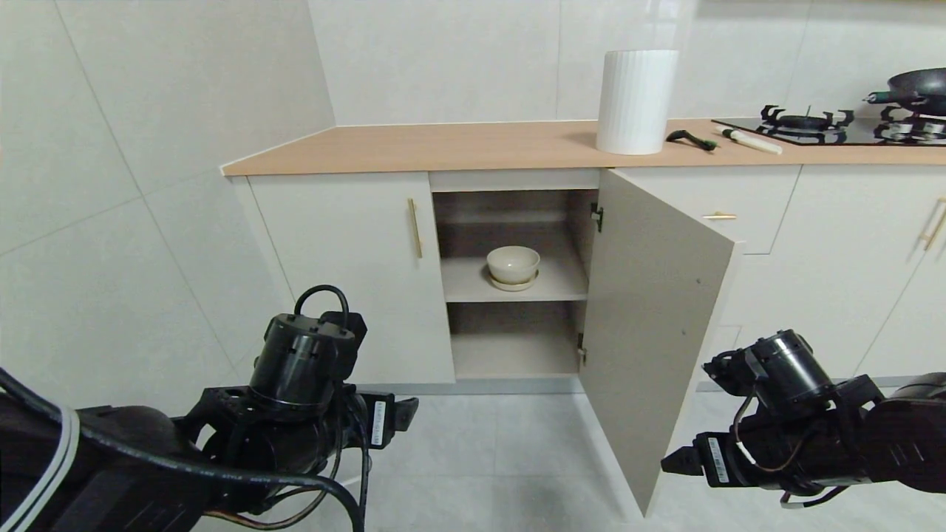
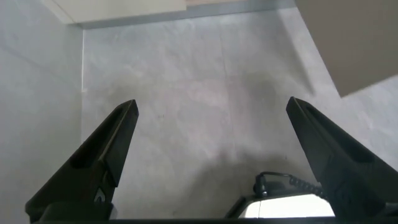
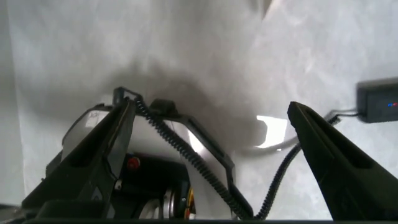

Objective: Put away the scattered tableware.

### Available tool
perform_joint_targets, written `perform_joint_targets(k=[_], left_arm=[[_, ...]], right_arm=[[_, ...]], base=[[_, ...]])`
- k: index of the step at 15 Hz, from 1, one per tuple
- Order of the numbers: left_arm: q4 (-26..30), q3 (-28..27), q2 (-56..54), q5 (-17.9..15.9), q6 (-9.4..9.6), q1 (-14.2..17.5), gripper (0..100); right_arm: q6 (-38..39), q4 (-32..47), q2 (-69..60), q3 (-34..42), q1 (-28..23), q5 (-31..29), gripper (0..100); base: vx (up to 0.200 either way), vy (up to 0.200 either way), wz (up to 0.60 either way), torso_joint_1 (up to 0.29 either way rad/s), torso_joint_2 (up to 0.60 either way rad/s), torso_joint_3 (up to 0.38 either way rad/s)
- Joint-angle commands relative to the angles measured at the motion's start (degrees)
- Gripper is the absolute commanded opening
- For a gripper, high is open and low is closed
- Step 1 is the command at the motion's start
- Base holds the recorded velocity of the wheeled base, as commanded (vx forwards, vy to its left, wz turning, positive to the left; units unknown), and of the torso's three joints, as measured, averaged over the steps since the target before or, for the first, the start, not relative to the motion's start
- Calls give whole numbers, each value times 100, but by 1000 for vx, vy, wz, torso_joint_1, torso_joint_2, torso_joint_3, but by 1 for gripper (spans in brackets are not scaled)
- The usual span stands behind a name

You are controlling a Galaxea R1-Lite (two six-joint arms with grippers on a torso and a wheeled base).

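- KITCHEN, CABINET OPEN: A cream bowl stands upright on a matching saucer on the middle shelf of the open cabinet, at about 1 o'clock from the left arm and 11 o'clock from the right.
- The bowl looks like glazed ceramic. It is probably stiff, fairly heavy for its size, slick to the touch and liable to chip on a knock.
- The safest hold is likely across the rim wall, with one finger inside and one outside. From this far off it is hard to tell whether bowl and saucer would lift apart.
- The left gripper hangs low over the tiled floor, its fingers spread wide with nothing between them.
- The right gripper is likewise spread wide and empty, well apart from the bowl.
- The shelf is flat, pale and smooth, with modest headroom under the board above it.
- The cabinet door swings out at 4 o'clock from the bowl, close to the right arm, and could obstruct a reach from that side.
- On the wood-tone counter, a ribbed white canister stands at 1 o'clock from the bowl, with a hob and a pan towards 2 o'clock.
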Motion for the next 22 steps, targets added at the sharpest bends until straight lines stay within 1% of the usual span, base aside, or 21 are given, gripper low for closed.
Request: perform_joint_targets(k=[1,2,4,5,6,8,10,12,13,15,17,20,21,22], left_arm=[[-8,4,-28,1,-3,2,100],[-8,4,-36,1,-3,2,100],[-8,-14,-63,1,-3,64,100],[-8,-23,-63,1,-3,125,100],[-16,-23,-54,1,-3,143,100],[-8,-23,-63,1,-3,134,100],[-16,-23,-63,1,-3,134,100],[-16,-31,-72,1,-3,143,100],[-16,-31,-98,1,-12,143,100],[-16,-31,-124,-8,-29,152,100],[-16,-31,-160,-8,-38,160,100],[-25,-40,-212,-17,-38,345,100],[-25,-40,-212,-17,-38,354,100],[-25,-58,-221,-26,-29,389,100]], right_arm=[[-14,-9,18,-27,-305,-22,100],[-58,-9,0,-45,-454,-22,100],[-726,-17,-167,-186,-1394,-22,100],[-814,-9,-246,-300,-1746,-22,100],[-866,0,-272,-397,-2027,-22,100],[-989,-26,-281,-528,-2370,-22,100],[-840,-105,-131,-748,-2502,-13,100],[-515,-466,18,-801,-2528,-13,100],[-304,-1054,194,-801,-2546,-30,100],[-155,-1468,370,-915,-2590,-30,100],[48,-1485,449,-1188,-2581,-30,100],[206,-1512,923,-1733,-2563,-22,100],[241,-1503,950,-1759,-2555,-22,100],[364,-1520,1143,-1864,-2326,14,100]], base=[[0,0,0,0,0,0],[0,0,0,0,0,0],[0,0,0,0,0,0],[0,0,0,0,0,0],[0,0,0,0,0,0],[0,0,0,0,0,0],[0,0,0,0,0,0],[0,0,0,0,0,0],[0,0,0,0,0,0],[0,0,0,0,0,0],[0,0,0,0,0,0],[0,0,0,0,0,0],[0,0,0,0,0,0],[0,0,0,0,0,0]])
